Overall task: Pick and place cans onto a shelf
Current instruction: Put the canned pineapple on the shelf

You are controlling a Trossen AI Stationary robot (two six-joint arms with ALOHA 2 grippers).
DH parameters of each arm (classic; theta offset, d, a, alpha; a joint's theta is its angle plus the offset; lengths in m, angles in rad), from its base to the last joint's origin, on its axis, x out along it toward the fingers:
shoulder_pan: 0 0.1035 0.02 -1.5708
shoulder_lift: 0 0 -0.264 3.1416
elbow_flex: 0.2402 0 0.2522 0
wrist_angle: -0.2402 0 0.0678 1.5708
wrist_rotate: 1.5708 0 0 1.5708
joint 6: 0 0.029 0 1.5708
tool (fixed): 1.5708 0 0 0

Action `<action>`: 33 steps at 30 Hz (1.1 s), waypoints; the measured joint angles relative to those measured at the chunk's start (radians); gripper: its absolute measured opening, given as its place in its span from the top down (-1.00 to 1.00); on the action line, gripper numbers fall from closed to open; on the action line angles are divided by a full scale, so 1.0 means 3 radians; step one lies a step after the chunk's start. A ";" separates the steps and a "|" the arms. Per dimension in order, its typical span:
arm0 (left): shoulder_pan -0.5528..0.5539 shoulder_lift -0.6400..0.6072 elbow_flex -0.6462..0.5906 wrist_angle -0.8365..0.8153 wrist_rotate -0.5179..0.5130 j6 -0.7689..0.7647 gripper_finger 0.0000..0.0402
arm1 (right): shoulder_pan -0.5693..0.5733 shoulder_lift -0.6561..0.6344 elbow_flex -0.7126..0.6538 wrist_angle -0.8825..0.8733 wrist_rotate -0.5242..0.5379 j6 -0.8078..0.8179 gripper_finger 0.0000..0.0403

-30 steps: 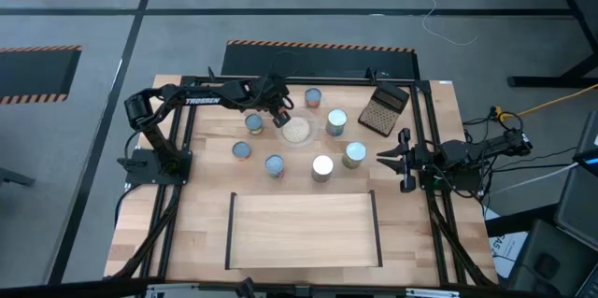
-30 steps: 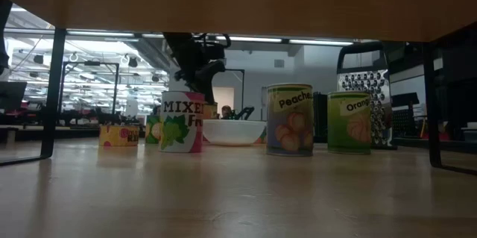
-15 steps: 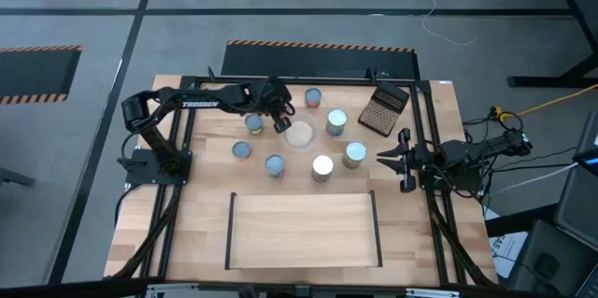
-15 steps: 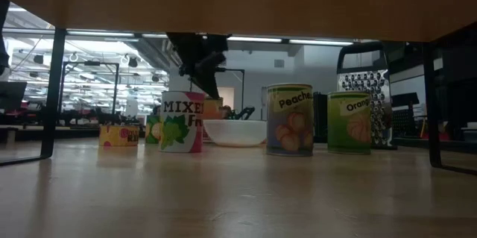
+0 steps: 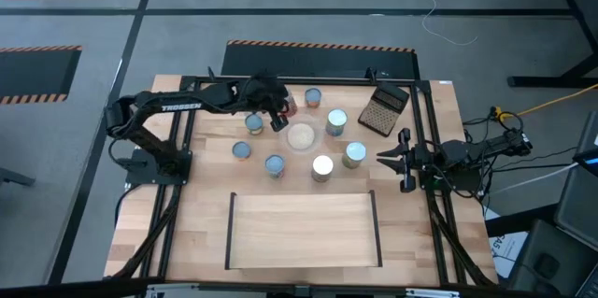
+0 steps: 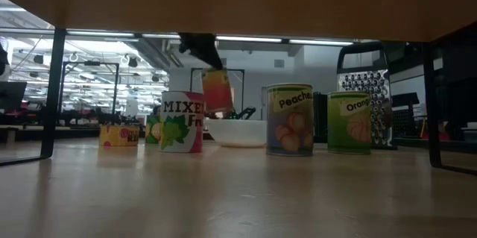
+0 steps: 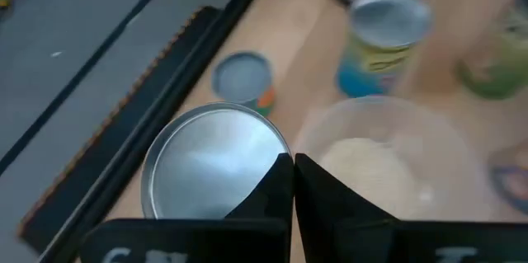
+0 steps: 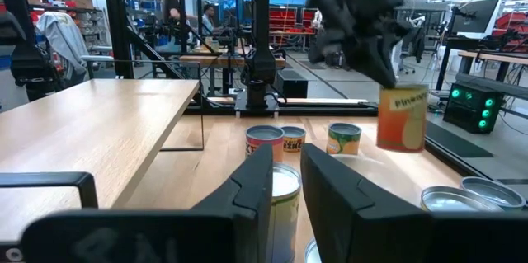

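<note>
Lifted since a second ago, a small orange-labelled tin with a silvery round top (image 6: 217, 91) now hangs clear of the surface, where before it stood hidden behind the mixed-fruit can (image 6: 182, 121). It hangs by its upper part in the left claw (image 5: 280, 111), slightly tilted, at the far side of the light-wood surface (image 5: 206, 195), just beside the clear round bowl of beige grains (image 5: 300, 134). In the left wrist view the tin's top (image 7: 210, 160) sits right against the dark fingers. Seven other tins stand around the bowl, among them a peach-labelled can (image 6: 289, 119) and an orange-labelled green can (image 6: 349, 121).

The low light-wood shelf edged with black bars (image 5: 304, 230) lies at the near side, well apart from the lifted tin, and carries no cans yet. The dark gridded grater (image 5: 385, 109) stands near the far right corner. The right claw (image 5: 400, 160) waits at the right edge, fingers spread.

To do this carry well, I would judge the tin should rise above the tops of the standing cans before crossing, pass between them and not over the bowl, and be levelled upright before it is set into a corner of the shelf, leaving room for the rest.
</note>
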 joint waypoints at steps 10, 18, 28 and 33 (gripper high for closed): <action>-0.0294 -0.0544 0.0001 -0.0018 0.0758 -0.0001 1.00 | 0.0000 0.0000 0.0000 -0.0001 -0.0002 0.0000 0.65; -0.0754 -0.0900 0.0004 -0.0019 0.1393 -0.0002 1.00 | -0.0001 0.0000 0.0000 0.0000 -0.0004 0.0000 0.65; -0.1609 -0.1099 0.0004 -0.0405 0.1693 0.0172 1.00 | -0.0001 0.0000 0.0001 -0.0001 -0.0004 0.0000 0.65; -0.2036 -0.1119 0.0004 -0.0611 0.1597 0.0228 1.00 | -0.0001 0.0001 0.0000 -0.0001 -0.0004 0.0000 0.65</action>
